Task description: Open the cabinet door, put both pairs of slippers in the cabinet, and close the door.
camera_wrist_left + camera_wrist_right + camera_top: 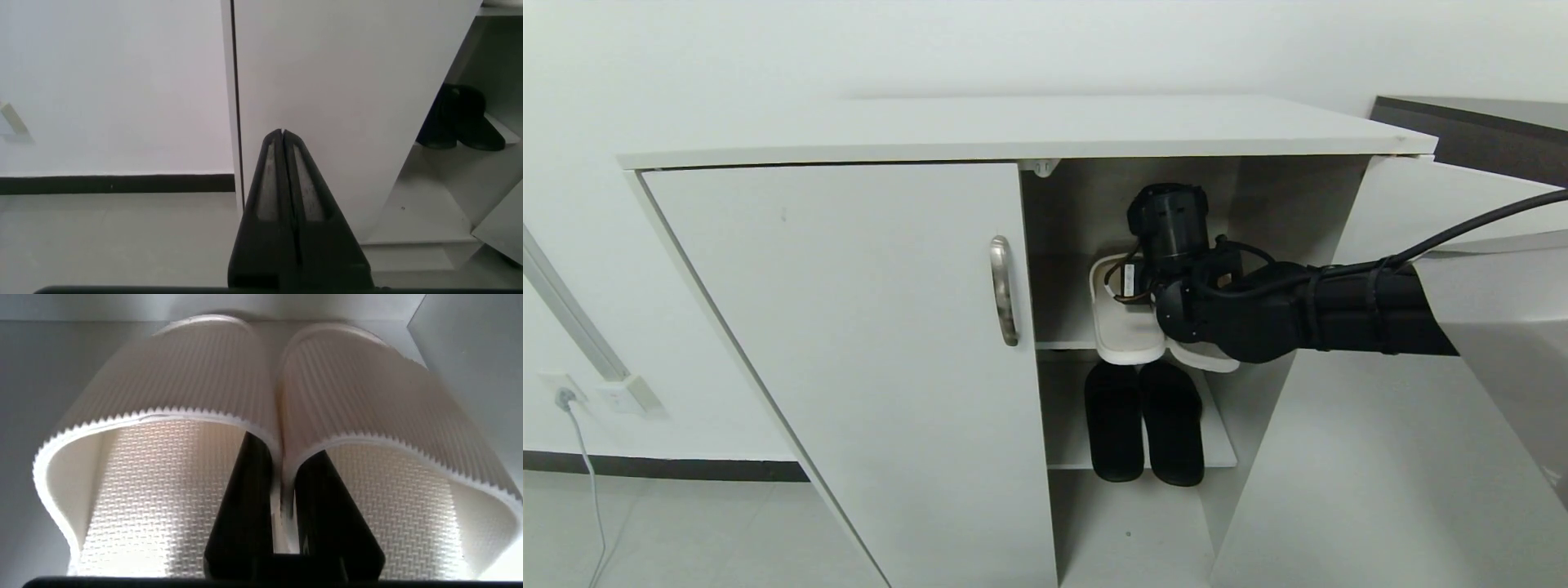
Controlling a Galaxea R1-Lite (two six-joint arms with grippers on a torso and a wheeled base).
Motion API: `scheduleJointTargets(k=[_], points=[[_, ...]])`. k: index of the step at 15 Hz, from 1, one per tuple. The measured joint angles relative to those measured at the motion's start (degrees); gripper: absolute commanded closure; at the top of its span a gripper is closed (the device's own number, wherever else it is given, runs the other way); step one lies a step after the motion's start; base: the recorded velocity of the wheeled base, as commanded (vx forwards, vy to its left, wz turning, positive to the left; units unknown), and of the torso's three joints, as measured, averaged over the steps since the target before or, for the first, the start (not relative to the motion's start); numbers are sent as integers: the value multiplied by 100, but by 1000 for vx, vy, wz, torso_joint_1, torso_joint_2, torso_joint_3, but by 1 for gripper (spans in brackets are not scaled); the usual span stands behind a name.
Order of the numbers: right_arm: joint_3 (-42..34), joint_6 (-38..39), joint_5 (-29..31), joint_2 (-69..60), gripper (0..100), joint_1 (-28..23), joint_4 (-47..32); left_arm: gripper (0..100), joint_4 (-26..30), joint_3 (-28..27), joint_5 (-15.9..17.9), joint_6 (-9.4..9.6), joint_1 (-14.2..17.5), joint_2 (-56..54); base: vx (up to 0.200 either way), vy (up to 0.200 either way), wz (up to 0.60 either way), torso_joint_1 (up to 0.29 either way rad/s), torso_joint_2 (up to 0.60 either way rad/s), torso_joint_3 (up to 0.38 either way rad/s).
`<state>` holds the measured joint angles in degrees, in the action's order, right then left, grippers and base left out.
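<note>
White slippers point(196, 376), right gripper point(282, 453) clamping (upper shelf point(1058, 327))

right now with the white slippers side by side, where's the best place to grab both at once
Grip the two inner strap walls where the white slippers meet, coming from the open heel end at the front of the cabinet. Each strap arches into a tunnel, so one finger fits inside each slipper and pinches the adjoining walls together, as the right tool does here.
</note>
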<state>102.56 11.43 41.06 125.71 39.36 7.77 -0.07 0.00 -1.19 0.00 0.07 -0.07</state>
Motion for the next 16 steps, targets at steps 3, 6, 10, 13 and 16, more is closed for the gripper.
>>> scheduleJointTargets(k=[3, 6, 10, 13, 16], points=[[-22, 0, 0, 17, 0, 0, 4, 100, 0, 0, -6, 0, -5, 0, 0, 0, 0, 0, 0, 0], [-160, 0, 10, 9, 0, 13, 0, 100, 0, 0, -6, 0, 0, 0, 0, 0, 0, 0, 0, 0], [-482, 13, 27, -145, 0, 68, 38, 100, 0, 0, -4, 0, 0, 0, 0, 0, 0, 0, 0, 0], [-855, 60, 40, -410, 0, 162, 50, 100, 0, 0, -9, 0, 0, 0, 0, 0, 0, 0, 0, 0], [-1499, 195, 5, -848, 0, 363, 104, 100, 2, 0, -4, 0, 0, 0, 0, 0, 0, 0, 0, 0]])
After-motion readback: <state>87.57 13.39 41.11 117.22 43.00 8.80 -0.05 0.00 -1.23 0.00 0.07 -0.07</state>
